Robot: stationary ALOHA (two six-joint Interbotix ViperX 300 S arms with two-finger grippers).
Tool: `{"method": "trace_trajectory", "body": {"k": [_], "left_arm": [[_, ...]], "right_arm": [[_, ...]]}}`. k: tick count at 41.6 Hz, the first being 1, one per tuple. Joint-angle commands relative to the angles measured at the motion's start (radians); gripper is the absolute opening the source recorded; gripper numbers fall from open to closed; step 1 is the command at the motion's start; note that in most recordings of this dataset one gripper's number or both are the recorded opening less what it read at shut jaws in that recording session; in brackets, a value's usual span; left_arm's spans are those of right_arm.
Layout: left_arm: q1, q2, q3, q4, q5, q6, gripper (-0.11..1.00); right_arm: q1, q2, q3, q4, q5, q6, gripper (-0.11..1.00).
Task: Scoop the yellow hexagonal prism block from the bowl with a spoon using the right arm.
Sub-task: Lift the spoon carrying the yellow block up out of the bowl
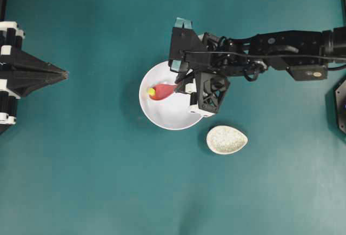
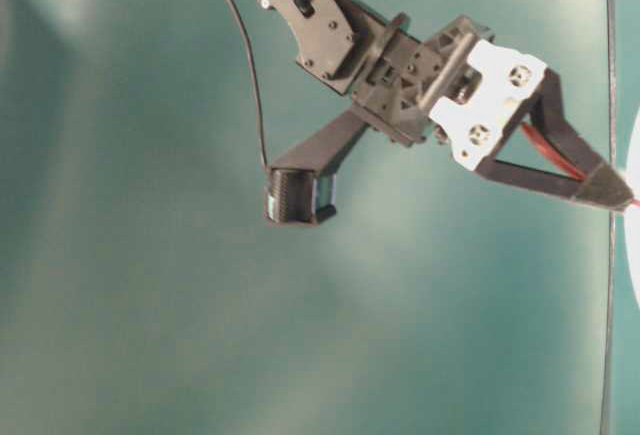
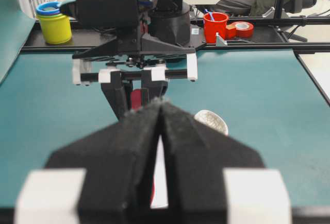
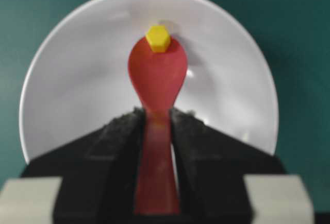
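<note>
From overhead, the right arm [image 1: 281, 46] covers the right rim of the bowl [image 1: 162, 113] and most of the handle of the spoon [image 1: 163, 91]. In the table-level view only a thin red sliver of handle shows, and the bowl is cut off at the right edge.

A small speckled dish [image 1: 226, 139] lies on the bench [image 1: 81, 181] just beside the bowl, to its lower right overhead. The left hand [image 1: 65, 74] sits well apart at the left edge, its fingers pressed together on nothing.

The right hand [image 4: 154, 118] is clamped on the spoon's handle. The spoon's long axis runs straight out from the hand, scoop leading, into the bowl. The yellow hexagonal prism block [image 4: 158, 38] sits at the scoop's far tip.
</note>
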Motion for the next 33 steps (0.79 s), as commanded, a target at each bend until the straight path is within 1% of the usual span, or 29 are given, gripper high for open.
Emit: {"method": "trace_trajectory", "body": {"k": [1,8,14,20,28,31,33], "left_arm": [[0.000,0.005,-0.025,0.003,-0.006,0.000,0.00],[0.002,0.005,-0.025,0.003,-0.006,0.000,0.00],[0.002,0.005,-0.025,0.003,-0.006,0.000,0.00],[0.000,0.005,-0.025,0.003,-0.006,0.000,0.00],[0.000,0.005,-0.025,0.003,-0.006,0.000,0.00],[0.000,0.005,-0.025,0.003,-0.006,0.000,0.00],[0.000,0.005,-0.025,0.003,-0.006,0.000,0.00]], "right_arm": [[0.008,-0.044,0.008,0.006,-0.041,0.000,0.24],[0.015,-0.086,0.069,0.012,-0.140,0.000,0.24],[0.026,-0.137,0.143,0.014,-0.270,0.000,0.24],[0.038,-0.204,0.229,0.014,-0.459,-0.002,0.24],[0.075,-0.310,0.354,0.002,-0.770,-0.008,0.24],[0.084,-0.342,0.387,-0.003,-0.842,-0.008,0.24],[0.086,-0.359,0.402,-0.002,-0.853,-0.008,0.24]]}}
